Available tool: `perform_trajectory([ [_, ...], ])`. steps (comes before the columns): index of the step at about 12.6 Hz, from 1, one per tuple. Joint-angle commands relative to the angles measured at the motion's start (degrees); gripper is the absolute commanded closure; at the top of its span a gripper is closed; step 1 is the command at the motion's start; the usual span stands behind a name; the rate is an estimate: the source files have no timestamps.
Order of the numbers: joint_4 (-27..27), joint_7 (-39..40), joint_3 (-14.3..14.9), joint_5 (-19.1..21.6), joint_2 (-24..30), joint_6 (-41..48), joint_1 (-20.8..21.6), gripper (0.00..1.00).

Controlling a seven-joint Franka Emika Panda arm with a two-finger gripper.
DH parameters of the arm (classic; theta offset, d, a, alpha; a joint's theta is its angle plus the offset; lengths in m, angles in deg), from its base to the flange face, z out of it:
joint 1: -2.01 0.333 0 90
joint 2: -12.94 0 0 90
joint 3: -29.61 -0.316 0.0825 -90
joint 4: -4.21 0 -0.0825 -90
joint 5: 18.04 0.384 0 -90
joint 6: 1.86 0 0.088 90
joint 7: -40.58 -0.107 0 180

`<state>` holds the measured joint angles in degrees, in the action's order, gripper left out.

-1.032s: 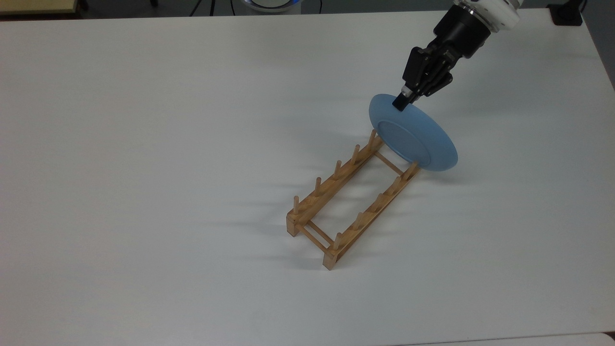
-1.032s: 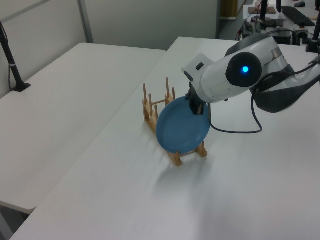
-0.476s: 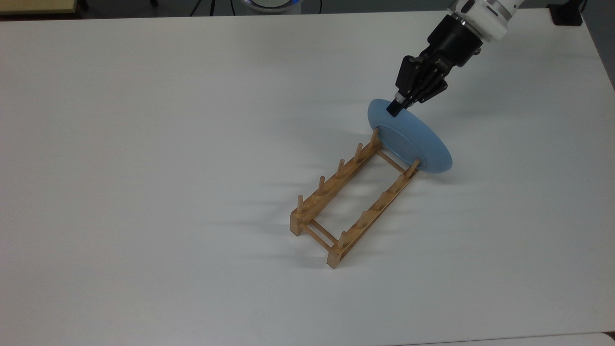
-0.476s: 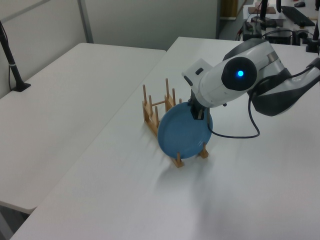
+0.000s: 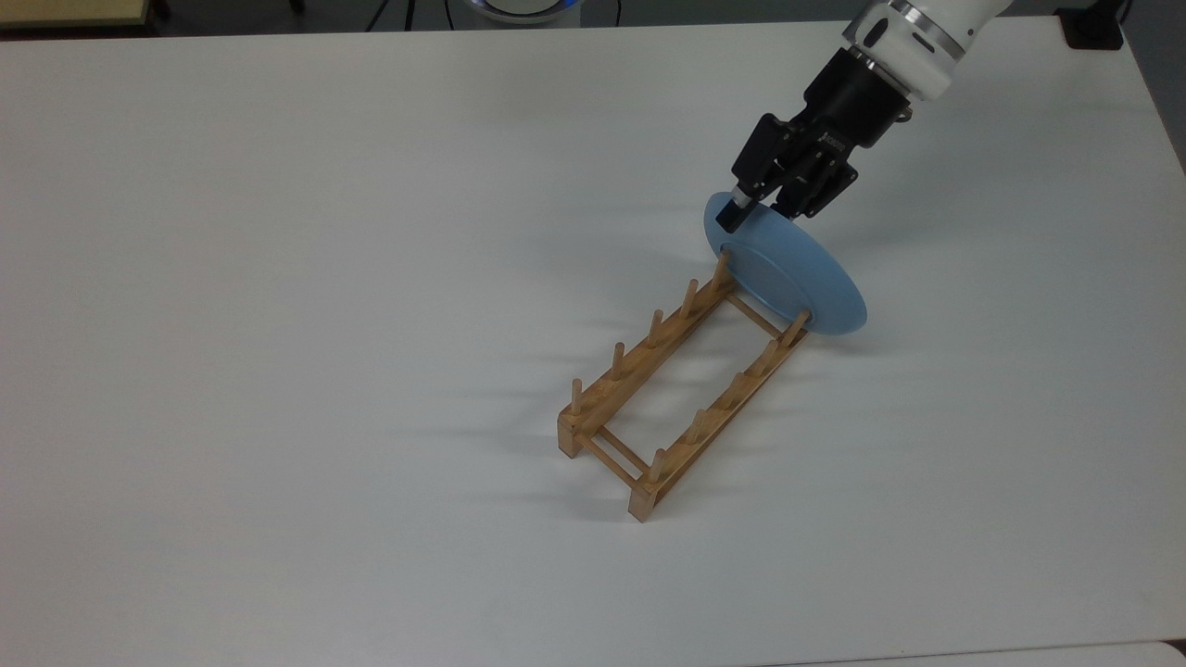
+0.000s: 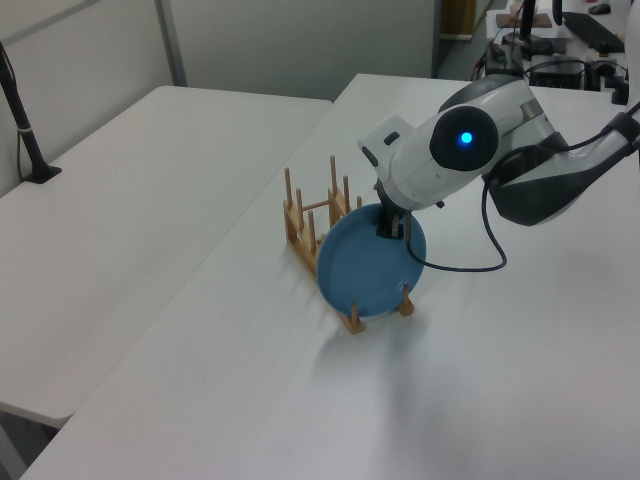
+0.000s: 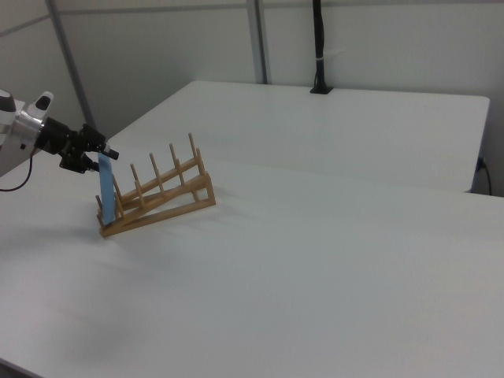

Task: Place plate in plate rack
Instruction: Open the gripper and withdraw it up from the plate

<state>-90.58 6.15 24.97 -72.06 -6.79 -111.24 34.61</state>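
White table (image 5: 278,278) bears the plate rack (image 5: 676,389); the pincer (image 5: 746,206) releases the plate (image 5: 797,278) upright.

Even, soft overhead light fills the room. The white table (image 5: 278,278) reads bright without glare. In the top view the plate rack (image 5: 681,389) throws faint, blurred shadows toward nine o'clock. The plate (image 6: 368,262) shows a mild sheen. Focus stays reasonably crisp throughout.
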Motion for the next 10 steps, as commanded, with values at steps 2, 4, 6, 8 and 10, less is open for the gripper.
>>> perform_trajectory([
  [2,0.48,-1.51,-0.72,6.18,0.75,-1.45,-0.52,0.00],
  [4,1.10,-3.09,-0.89,9.44,1.01,-1.45,-0.26,0.00],
  [6,3.46,-5.37,-1.07,17.75,2.41,-1.45,-0.69,0.00],
  [8,4.17,-5.03,-1.07,25.85,5.39,-1.36,-1.57,0.00],
  [10,4.00,-1.02,-0.98,38.05,10.22,0.04,-5.07,0.00],
])
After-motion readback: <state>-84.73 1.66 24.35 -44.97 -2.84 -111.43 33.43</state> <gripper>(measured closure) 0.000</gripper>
